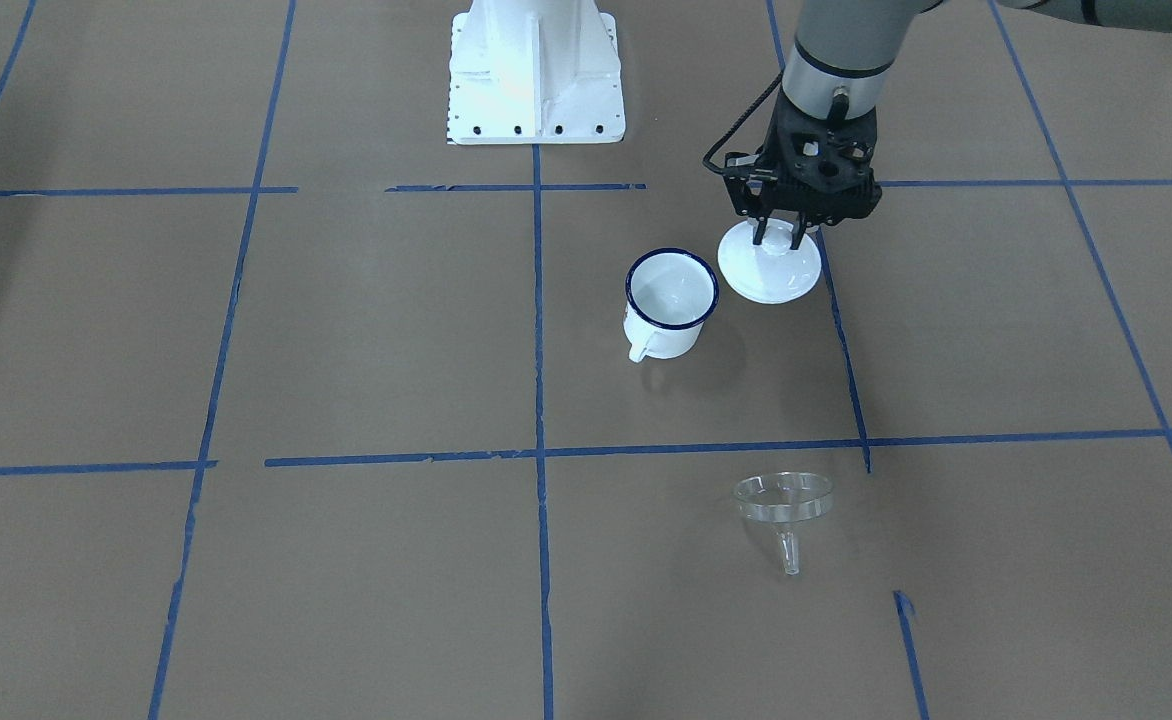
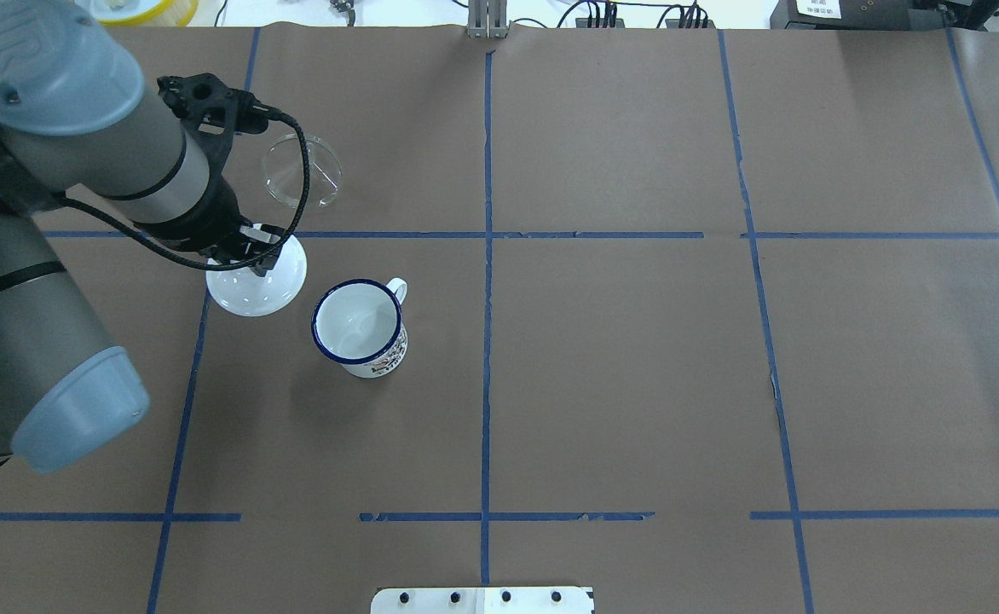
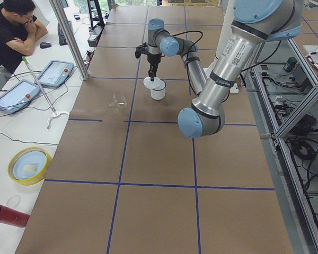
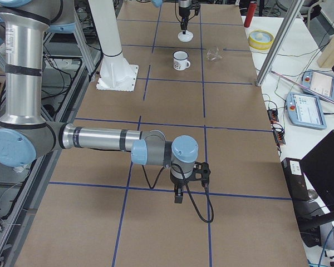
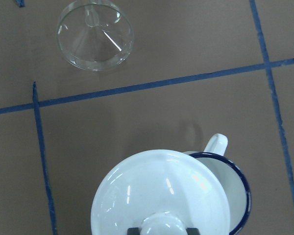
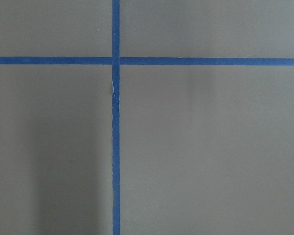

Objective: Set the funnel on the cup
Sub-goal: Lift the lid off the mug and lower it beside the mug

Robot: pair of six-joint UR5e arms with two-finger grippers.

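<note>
The cup [image 1: 671,300], a white enamel mug with a dark blue rim, stands upright and uncovered on the brown table; it also shows in the overhead view [image 2: 359,328] and the left wrist view [image 5: 237,188]. The clear funnel [image 1: 784,500] lies tilted on its side beyond the cup, also in the overhead view [image 2: 302,170] and the left wrist view [image 5: 95,35]. My left gripper [image 1: 779,240] is shut on the knob of a white domed lid [image 1: 769,265], held just beside the cup. The lid does not touch the table. My right gripper [image 4: 178,197] is far off; I cannot tell whether it is open or shut.
The white robot base plate [image 1: 536,70] is at the robot's edge of the table. A yellow bowl [image 3: 29,165], a red cylinder [image 3: 5,213], tablets and a seated operator [image 3: 13,32] are on the side bench. Blue tape lines grid the table.
</note>
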